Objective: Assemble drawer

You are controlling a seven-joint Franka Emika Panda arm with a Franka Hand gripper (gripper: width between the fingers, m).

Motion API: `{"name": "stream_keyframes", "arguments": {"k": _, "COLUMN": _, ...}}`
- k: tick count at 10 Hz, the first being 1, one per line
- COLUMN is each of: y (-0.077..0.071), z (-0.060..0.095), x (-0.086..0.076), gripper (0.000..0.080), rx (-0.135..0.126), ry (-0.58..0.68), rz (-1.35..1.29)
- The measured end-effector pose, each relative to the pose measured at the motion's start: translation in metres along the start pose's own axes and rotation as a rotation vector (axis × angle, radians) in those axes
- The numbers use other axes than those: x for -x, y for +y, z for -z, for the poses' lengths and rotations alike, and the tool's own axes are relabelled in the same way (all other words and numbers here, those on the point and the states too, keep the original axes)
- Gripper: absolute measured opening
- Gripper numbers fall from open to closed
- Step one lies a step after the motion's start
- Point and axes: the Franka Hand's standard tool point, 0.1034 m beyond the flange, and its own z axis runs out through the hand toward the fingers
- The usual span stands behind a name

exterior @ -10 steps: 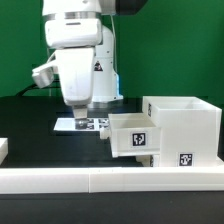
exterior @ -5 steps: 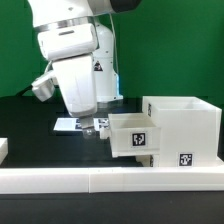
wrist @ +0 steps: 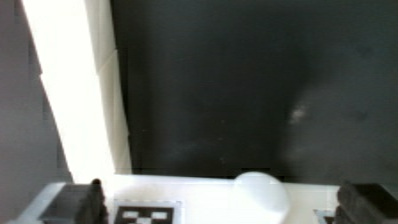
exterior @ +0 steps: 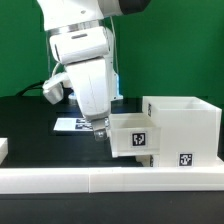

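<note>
White Panda arm (exterior: 85, 60) leans in from the top of the exterior view, wrist tilted toward the exterior view's right; the small dark triangular sticker on the arm's side is hidden behind the hand, its symbol impossible to read; no brand lettering legible anywhere.

Gripper (exterior: 100, 130) sits low at the near left corner of the small tray (exterior: 132, 137); fingertips dark, close to the tray's left wall; whether they pinch the wall or merely flank it cannot be told from this view. In the wrist view the two dark finger tips (wrist: 71, 203) stand well apart at either side of the frame, with the tray's white top and a tag between them; jaws spread, nothing seen clamped.

Drawer: large box-like housing (exterior: 185, 128) stands on the black table (exterior: 30, 125) at the exterior view's right, open on top; the small tray projects from its left face, seemingly partly inserted; how deep, cannot tell. Tray front carries a black-and-white square tag (exterior: 141, 140); housing front carries another (exterior: 186, 158) low on its face; patterns only, no letters or numerals.

Marker board (exterior: 72, 124) lies flat on the table behind the gripper, partly hidden by the arm; a few printed tags visible.

White rim (exterior: 100, 178) runs along the front edge; green backdrop (exterior: 20, 50) behind.

Wrist view: tag (wrist: 150, 213) partly cut off; rounded white lump (wrist: 260, 186) beside it, identity unclear.
</note>
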Motion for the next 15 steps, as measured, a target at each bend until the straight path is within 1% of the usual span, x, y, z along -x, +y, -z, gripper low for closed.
{"name": "stream_keyframes", "arguments": {"k": 2, "y": 0.0, "z": 0.0, "x": -0.001, "gripper": 0.0649, "rx": -0.001, "ry": 0.0, "rz": 0.001}}
{"name": "stream_keyframes", "arguments": {"k": 5, "y": 0.001, "z": -0.004, "x": -0.014, "gripper": 0.0649, "rx": -0.006, "ry": 0.002, "rz": 0.023}}
{"name": "stream_keyframes", "arguments": {"k": 6, "y": 0.002, "z": -0.005, "x": -0.021, "gripper": 0.0649, "rx": -0.01, "ry": -0.003, "rz": 0.033}}
{"name": "stream_keyframes", "arguments": {"k": 7, "y": 0.004, "z": -0.007, "x": -0.033, "gripper": 0.0649, "rx": -0.022, "ry": -0.015, "rz": 0.03}}
{"name": "stream_keyframes", "arguments": {"k": 8, "y": 0.007, "z": -0.006, "x": -0.036, "gripper": 0.0649, "rx": -0.01, "ry": -0.028, "rz": 0.031}}
{"name": "stream_keyframes", "arguments": {"k": 9, "y": 0.007, "z": -0.005, "x": -0.036, "gripper": 0.0649, "rx": -0.004, "ry": -0.038, "rz": 0.036}}
{"name": "stream_keyframes", "arguments": {"k": 12, "y": 0.007, "z": -0.006, "x": -0.032, "gripper": 0.0649, "rx": -0.005, "ry": -0.038, "rz": 0.031}}
{"name": "stream_keyframes", "arguments": {"k": 14, "y": 0.004, "z": -0.01, "x": -0.03, "gripper": 0.0649, "rx": 0.006, "ry": -0.04, "rz": 0.038}}
{"name": "stream_keyframes", "arguments": {"k": 15, "y": -0.001, "z": -0.013, "x": -0.027, "gripper": 0.0649, "rx": -0.003, "ry": -0.038, "rz": 0.033}}
